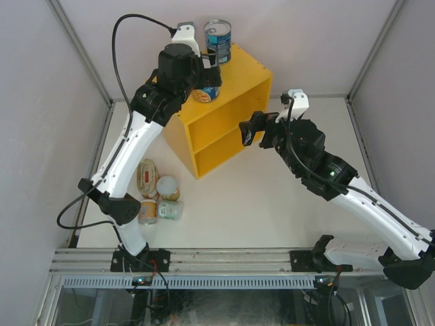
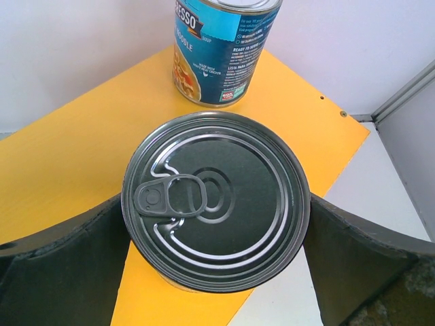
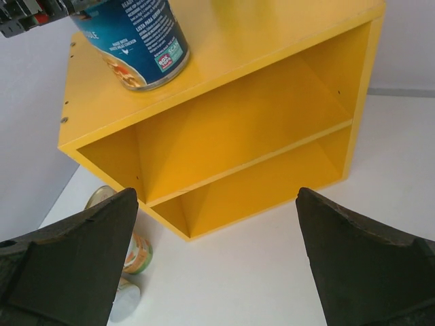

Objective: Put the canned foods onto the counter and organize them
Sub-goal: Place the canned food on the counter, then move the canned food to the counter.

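- Nearest the arm bases, the unplaced tins lay on the table [image 1: 272, 197] beside the left arm: an oval tin [image 1: 147, 178] and the small round cans [image 1: 168, 187] bunched beside it and on its near side. None of them was on the counter yet.
- Further in, the right gripper [image 1: 247, 130] hung in front of the counter's open side with its jaws spread wide. It was empty and touched nothing. Its wrist view looked straight at the two bare shelves.
- On the counter [image 1: 248, 71], the left gripper [image 2: 217, 217] hovered over a tall blue-labelled can [image 2: 204, 156] that stood upright on the flat top, close to its near-left edge.
- The jaws there were fully spread, with the pads [image 2: 61, 272] just beside the can's sides and showing no clamp on it. We read the can as let go and resting on its own base.
- At the far corner of the same top stood the second blue-labelled can [image 1: 217, 41], apart from the first.
- We judged the step in hand to be the end of placing this can.
- The next move, as we judged it, called for lifting the left gripper straight up, so neither pad nudged the can toward the edge. After that, one arm would have to go down to the tins on the table.
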Controlling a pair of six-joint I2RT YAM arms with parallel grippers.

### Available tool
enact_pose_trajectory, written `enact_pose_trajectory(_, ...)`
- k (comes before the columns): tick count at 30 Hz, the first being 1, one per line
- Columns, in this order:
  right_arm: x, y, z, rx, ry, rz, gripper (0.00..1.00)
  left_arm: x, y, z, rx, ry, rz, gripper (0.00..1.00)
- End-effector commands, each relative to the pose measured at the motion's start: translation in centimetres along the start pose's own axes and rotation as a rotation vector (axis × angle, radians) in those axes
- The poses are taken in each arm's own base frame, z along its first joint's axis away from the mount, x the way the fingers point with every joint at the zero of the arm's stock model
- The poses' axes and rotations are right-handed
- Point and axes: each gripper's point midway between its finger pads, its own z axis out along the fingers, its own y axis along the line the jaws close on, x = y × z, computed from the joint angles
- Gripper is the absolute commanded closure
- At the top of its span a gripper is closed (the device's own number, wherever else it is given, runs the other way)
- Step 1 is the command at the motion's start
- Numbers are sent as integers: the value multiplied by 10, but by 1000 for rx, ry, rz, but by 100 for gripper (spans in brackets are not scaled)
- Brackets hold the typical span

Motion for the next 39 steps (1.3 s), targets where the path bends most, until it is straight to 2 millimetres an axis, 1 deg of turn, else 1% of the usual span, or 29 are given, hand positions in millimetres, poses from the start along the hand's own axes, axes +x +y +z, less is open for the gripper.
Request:
enact_pose_trajectory(1, -26, 11, 2, -39, -66, -3, 0, -51, -6, -38, 68, -142, -57, 0)
enact_pose_trajectory(5, -30, 17, 5, -58, -71, -7, 0, -51, -4, -41, 65, -139, -36, 0)
enact_pose_trajectory(10, -32, 24, 10, -76, -73, -5, 0, -44, 3, -42, 29, -121, -11, 0)
enact_pose_trajectory(17, -29, 33, 15, -103, -63, -27, 0, -45, 15, -43, -32, -136, 43, 0)
enact_pose_trajectory(24, -30, 41, 18, -125, -51, -49, 0, -41, 10, -34, -17, -130, 65, 0)
enact_pose_trajectory(29, -32, 42, 17, -136, -54, -60, 0, -51, 10, -36, -23, -171, 28, 0)
enact_pose_trajectory(34, -32, 45, 17, -149, -54, -64, 0, -67, 9, -45, -14, -219, -13, 0)
enact_pose_trajectory(39, -35, 53, 17, -168, -61, -68, 0, -82, 7, -57, 13, -255, -51, 0)
